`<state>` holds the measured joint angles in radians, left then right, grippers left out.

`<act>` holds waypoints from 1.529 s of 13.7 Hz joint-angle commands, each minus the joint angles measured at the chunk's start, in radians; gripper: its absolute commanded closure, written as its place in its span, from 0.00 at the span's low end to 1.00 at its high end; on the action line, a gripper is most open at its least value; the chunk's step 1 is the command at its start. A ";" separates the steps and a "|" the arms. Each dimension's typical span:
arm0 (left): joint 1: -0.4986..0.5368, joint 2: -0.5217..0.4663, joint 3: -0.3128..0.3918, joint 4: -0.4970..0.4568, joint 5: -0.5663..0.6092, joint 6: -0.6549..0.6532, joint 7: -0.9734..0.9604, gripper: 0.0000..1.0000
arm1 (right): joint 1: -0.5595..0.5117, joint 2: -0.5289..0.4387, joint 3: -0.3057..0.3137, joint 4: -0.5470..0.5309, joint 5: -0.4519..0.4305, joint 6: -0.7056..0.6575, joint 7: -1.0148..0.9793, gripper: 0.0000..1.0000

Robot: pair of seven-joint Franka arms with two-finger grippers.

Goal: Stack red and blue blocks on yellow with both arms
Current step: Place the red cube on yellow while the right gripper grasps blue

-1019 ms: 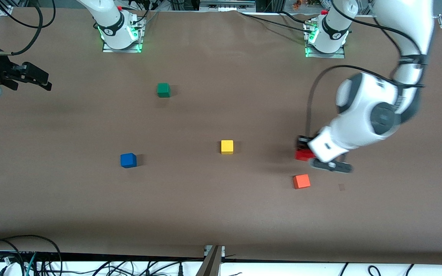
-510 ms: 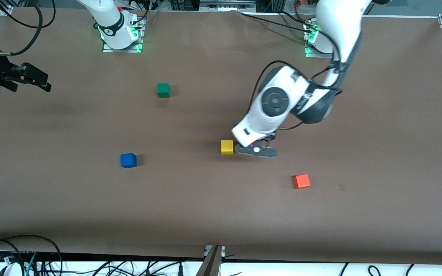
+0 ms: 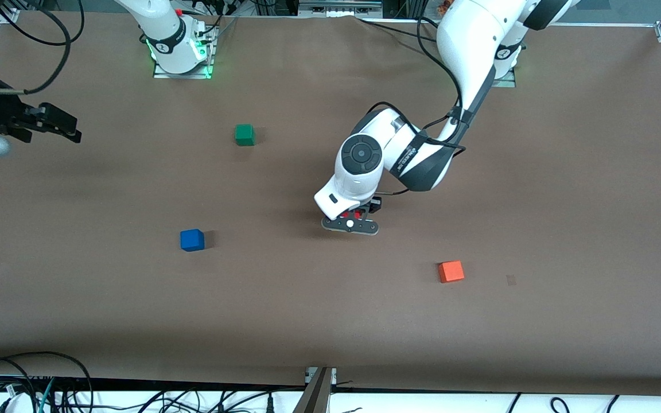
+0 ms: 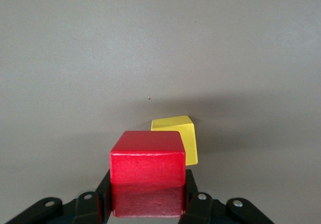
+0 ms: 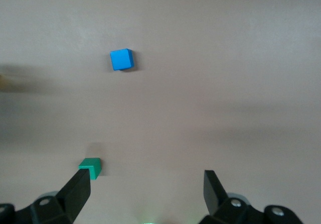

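My left gripper (image 3: 351,222) is shut on the deep red cube (image 4: 148,170) and holds it well above the table. In the left wrist view the yellow cube (image 4: 179,135) lies on the table under and slightly past the red cube, partly covered by it. In the front view the left hand hides the yellow cube. The blue cube (image 3: 192,240) sits alone on the table toward the right arm's end; it also shows in the right wrist view (image 5: 122,59). My right gripper (image 3: 55,123) is open and empty, waiting at the right arm's end of the table.
A green cube (image 3: 244,135) sits nearer the robot bases, and also shows in the right wrist view (image 5: 91,166). An orange cube (image 3: 451,271) lies nearer the front camera toward the left arm's end. Cables run along the table's edges.
My left gripper has carried the red cube from near the orange cube across to over the yellow cube, which it now hides in the front view. The right gripper has barely shifted.
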<state>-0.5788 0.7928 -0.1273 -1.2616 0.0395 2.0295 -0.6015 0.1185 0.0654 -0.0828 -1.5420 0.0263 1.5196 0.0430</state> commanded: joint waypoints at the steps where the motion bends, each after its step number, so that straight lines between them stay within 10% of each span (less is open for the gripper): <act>1: -0.044 0.031 0.038 0.047 0.025 0.009 -0.041 1.00 | -0.010 0.094 -0.002 0.025 -0.008 -0.007 -0.015 0.00; 21: -0.078 0.102 0.051 0.093 0.025 0.035 -0.139 1.00 | 0.115 0.447 0.026 -0.196 0.004 0.710 -0.094 0.00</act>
<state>-0.6416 0.8698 -0.0898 -1.2147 0.0395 2.0723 -0.7178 0.2332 0.5021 -0.0651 -1.7095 0.0275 2.1666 -0.0398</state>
